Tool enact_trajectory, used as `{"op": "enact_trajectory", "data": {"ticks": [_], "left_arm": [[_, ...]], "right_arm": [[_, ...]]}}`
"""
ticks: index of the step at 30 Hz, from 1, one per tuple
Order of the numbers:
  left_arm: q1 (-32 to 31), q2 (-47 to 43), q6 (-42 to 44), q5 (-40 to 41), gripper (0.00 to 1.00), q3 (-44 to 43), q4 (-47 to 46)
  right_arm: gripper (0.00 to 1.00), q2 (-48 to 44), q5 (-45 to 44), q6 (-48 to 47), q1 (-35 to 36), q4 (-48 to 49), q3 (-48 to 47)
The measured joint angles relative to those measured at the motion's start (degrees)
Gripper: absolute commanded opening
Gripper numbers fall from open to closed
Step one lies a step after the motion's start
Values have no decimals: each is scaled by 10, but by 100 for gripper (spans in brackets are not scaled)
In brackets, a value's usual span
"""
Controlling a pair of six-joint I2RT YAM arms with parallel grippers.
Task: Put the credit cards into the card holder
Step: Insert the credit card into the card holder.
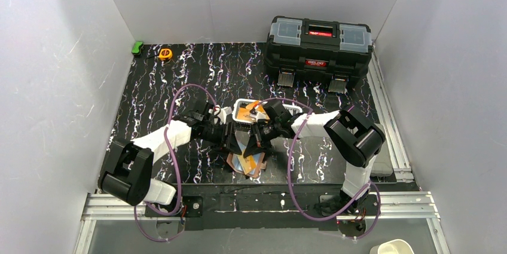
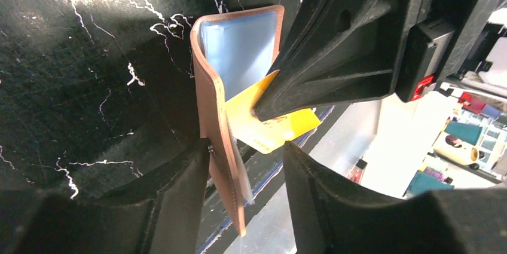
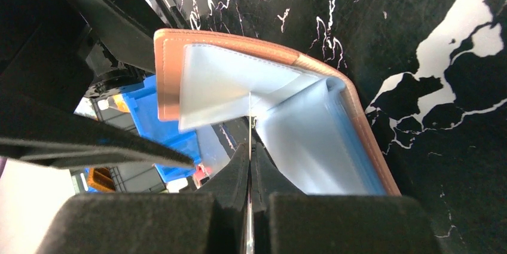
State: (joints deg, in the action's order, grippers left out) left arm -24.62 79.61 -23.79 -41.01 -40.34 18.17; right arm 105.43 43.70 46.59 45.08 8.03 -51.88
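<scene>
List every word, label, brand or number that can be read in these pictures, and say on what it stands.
No text can be read with certainty.
Red label on the front of the black toolbox: white letters, too small and blurred to read.
Red strip on the toolbox lid: too small to read.
Yellow card: faint dark marks, too blurred to read.
</scene>
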Motion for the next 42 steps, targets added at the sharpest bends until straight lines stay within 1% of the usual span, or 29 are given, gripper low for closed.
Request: {"op": "enact_trajectory", "data": {"ticks": [2, 3, 4, 5, 7, 10, 12, 13, 19, 20, 23, 24, 29, 35, 36, 40, 42], "left_arm": [[1, 0, 3, -1, 21, 3, -3], [2, 0, 6, -1, 15, 4, -3], [2, 0, 10, 0, 11, 5, -2], [2, 0, 12, 1, 9, 5, -2], [3, 0, 22, 10, 8, 5, 0], [5, 0, 37, 25, 18, 5, 3], [4, 0, 47, 33, 19, 5, 6], [4, 0, 61, 50, 19, 5, 16], [4, 0, 79, 80, 20, 5, 33], [3, 0, 80, 84, 18, 5, 34], [2, 0, 84, 91, 3, 5, 35], [2, 0, 83, 91, 0, 5, 35], [2, 0, 83, 84, 0, 5, 32], [3, 0, 65, 32, 0, 5, 24], [3, 0, 57, 23, 0, 5, 20], [3, -4, 2, -19, 0, 3, -17], [4, -7, -30, -36, 0, -1, -46]], "right_arm": [[1, 0, 2, 0, 0, 0, 0], [1, 0, 3, 0, 0, 0, 0], [1, 0, 3, 0, 0, 0, 0], [1, 0, 3, 0, 0, 0, 0], [1, 0, 4, 1, 0, 0, 0], [1, 0, 3, 3, 0, 6, 2], [1, 0, 2, 5, 0, 10, 4], [1, 0, 2, 9, 0, 19, 7], [1, 0, 2, 10, 0, 29, 8], [1, 0, 2, 11, 0, 30, 8], [1, 0, 2, 11, 0, 32, 12], [1, 0, 2, 11, 0, 33, 12], [1, -7, 1, 11, -1, 44, 29], [1, -70, -4, 17, -22, 96, 117], [1, -91, -14, 20, -28, 108, 132], [1, -124, -43, 28, -33, 132, 143], [1, -158, -76, 31, -33, 146, 157]]}}
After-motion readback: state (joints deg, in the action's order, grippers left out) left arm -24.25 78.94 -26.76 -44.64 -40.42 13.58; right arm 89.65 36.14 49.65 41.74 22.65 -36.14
